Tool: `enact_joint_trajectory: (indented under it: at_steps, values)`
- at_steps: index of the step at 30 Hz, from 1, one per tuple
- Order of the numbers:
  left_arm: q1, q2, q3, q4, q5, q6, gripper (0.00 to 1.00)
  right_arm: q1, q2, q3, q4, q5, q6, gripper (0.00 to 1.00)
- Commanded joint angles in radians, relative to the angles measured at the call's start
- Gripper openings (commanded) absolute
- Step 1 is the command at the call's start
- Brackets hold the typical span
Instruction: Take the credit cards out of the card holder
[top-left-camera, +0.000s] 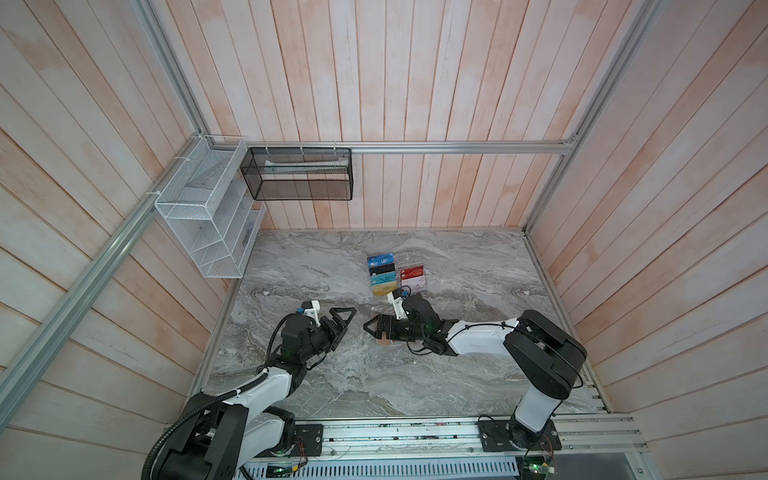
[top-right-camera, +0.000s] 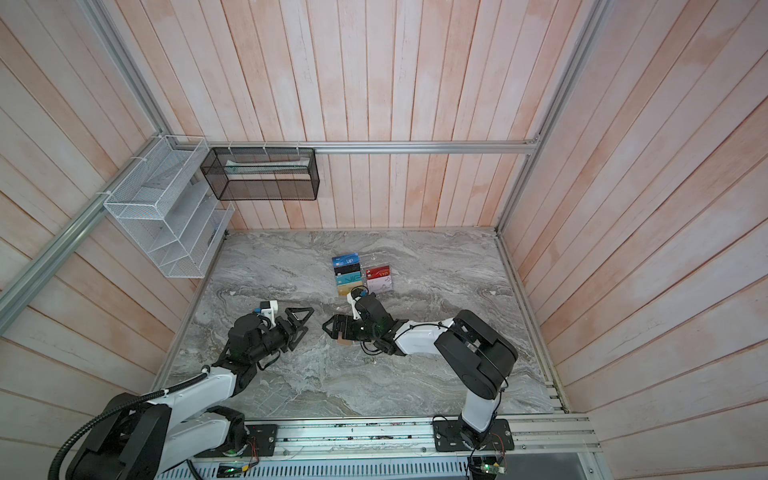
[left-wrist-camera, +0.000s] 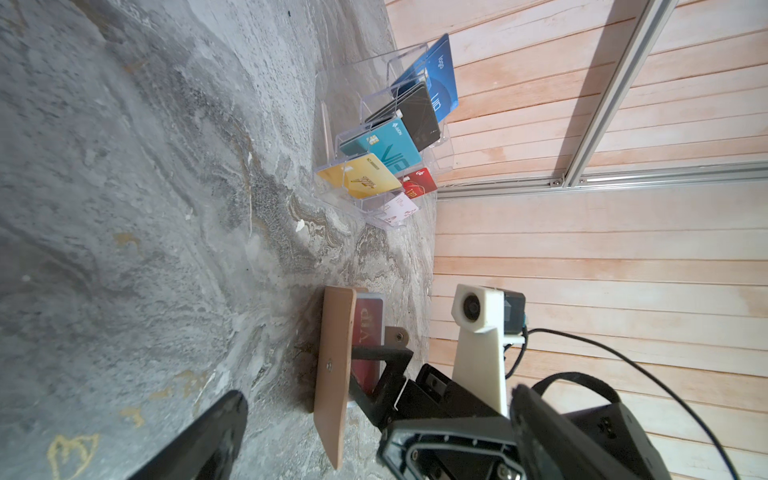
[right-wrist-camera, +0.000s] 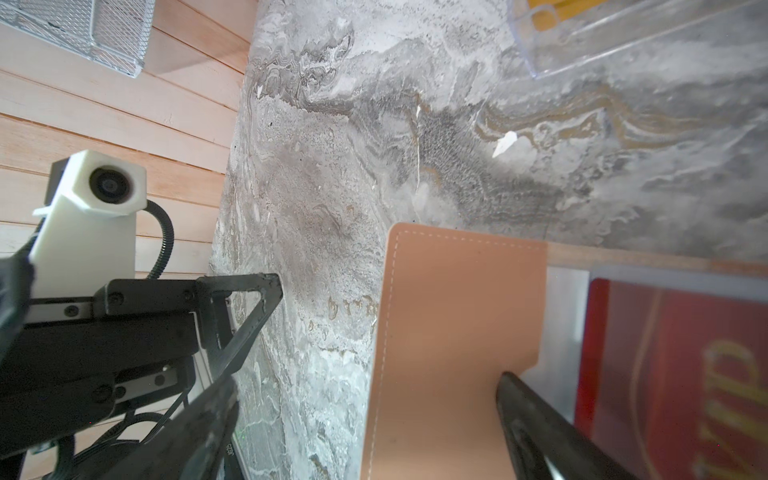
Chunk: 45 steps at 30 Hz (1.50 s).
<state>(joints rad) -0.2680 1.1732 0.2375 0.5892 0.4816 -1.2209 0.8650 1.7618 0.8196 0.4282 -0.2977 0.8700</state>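
A: Where is the card holder (top-left-camera: 383, 340)?

B: Near the middle of the marble table (top-left-camera: 457, 374), mostly hidden under the right gripper (top-left-camera: 371, 327) in both top views. The clear stand (top-left-camera: 409, 262) with its rows of cards stands at its 12 o'clock, apart from it.

A: Open or closed?

B: Open. In the left wrist view its tan cover (left-wrist-camera: 332, 374) stands nearly upright, and a red VIP card (left-wrist-camera: 368, 328) sits in a clear sleeve just beside it.

A: And the right jaws?

B: Spread wide, clamping nothing. One finger (left-wrist-camera: 376, 356) reaches in between the raised cover and the sleeve; whether it presses on the sleeve I cannot tell.

A: The left gripper (top-left-camera: 343, 324)?

B: At the right gripper's 9 o'clock, near but not touching, jaws wide and empty.
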Motion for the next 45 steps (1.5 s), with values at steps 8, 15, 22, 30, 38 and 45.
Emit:
enact_joint_trajectory:
  at_steps: [8,15,22,30,38,45]
  values:
    - [0.023,0.194,0.117,0.234,0.155,-0.146,1.00,-0.018,0.010,-0.069,0.070,-0.037,0.029,0.97]
    - [0.024,0.217,0.204,0.207,0.199,-0.165,1.00,-0.020,0.018,-0.086,0.096,-0.057,0.034,0.98]
    - [0.023,0.317,0.278,0.246,0.275,-0.223,1.00,-0.017,0.015,-0.112,0.133,-0.063,0.040,0.97]
    - [-0.008,0.423,0.285,0.321,0.314,-0.270,1.00,-0.017,0.010,-0.123,0.146,-0.066,0.044,0.97]
    - [-0.029,0.473,0.267,0.356,0.319,-0.279,1.00,-0.017,0.015,-0.124,0.149,-0.066,0.048,0.97]
    - [-0.030,0.510,0.237,0.365,0.320,-0.276,1.00,-0.018,0.010,-0.129,0.153,-0.066,0.047,0.97]
